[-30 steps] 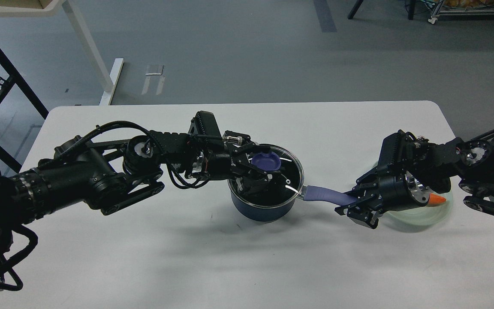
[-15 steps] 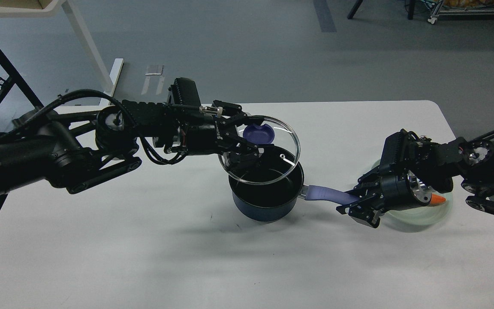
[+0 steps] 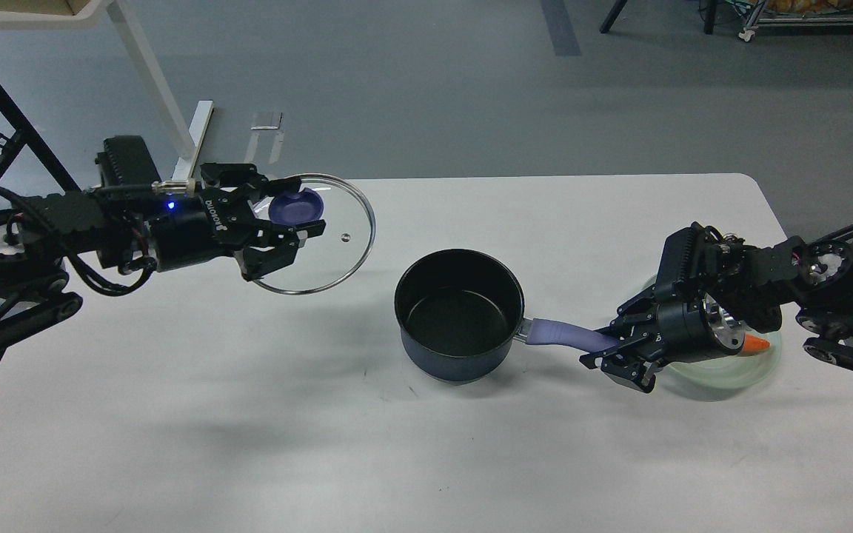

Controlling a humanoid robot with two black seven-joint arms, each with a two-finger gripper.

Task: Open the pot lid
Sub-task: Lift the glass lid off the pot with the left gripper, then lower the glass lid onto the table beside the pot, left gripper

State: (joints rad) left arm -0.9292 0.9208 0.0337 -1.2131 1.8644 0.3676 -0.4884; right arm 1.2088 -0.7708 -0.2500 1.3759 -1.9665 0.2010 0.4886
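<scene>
A dark blue pot (image 3: 460, 318) with a black inside stands open at the middle of the white table (image 3: 426, 444). Its lavender handle (image 3: 567, 337) points right. My right gripper (image 3: 611, 352) is shut on the end of that handle. My left gripper (image 3: 289, 226) is shut on the purple knob (image 3: 295, 207) of the glass lid (image 3: 323, 244). It holds the lid level in the air, well left of the pot and above the table's back left part.
A pale green plate (image 3: 730, 370) with an orange carrot tip (image 3: 756, 343) lies at the right, partly hidden behind my right wrist. Table legs and a black frame stand on the floor at the back left.
My left gripper lifted the glass lid off the pot and carried it up and far to the left. The pot and my right gripper have stayed in place.
</scene>
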